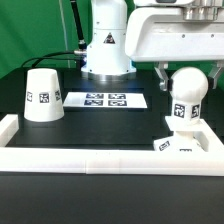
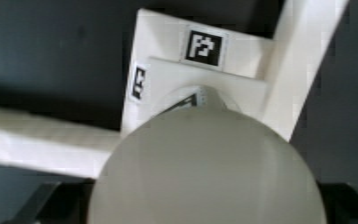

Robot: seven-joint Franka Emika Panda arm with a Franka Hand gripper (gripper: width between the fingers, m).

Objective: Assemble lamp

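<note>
From where I stand, the black matte table [image 1: 70, 135] is edged by a raised white rail [image 1: 100, 160], smooth and square in section, along the front and both sides. In the front corner at the exterior view's right sits the lamp's base [image 1: 190, 143], a small flat square slab of white plastic with black-and-white tags on its edges. It lies close against the rail there.

On the base stands the bulb [image 1: 187, 88], a smooth, rounded white dome on a short stem that carries a tag of its own. How firmly the stem is seated I cannot tell. In the wrist view the dome [image 2: 202, 165] fills the foreground as a pale grey oval, with the tagged base [image 2: 220, 62] behind it.

The gripper [image 1: 188, 74] hangs right over the bulb, its blocky white body above. Its two dark fingers [image 1: 162, 72] are spread wide, one on each side of the dome's top. They grip it.

The shade [image 1: 42, 95], a plain white cut-off cone with several tags, stands on its wide end well apart, toward the exterior view's left. Between it and the bulb lies the marker board [image 1: 105, 100], thin and flat.
</note>
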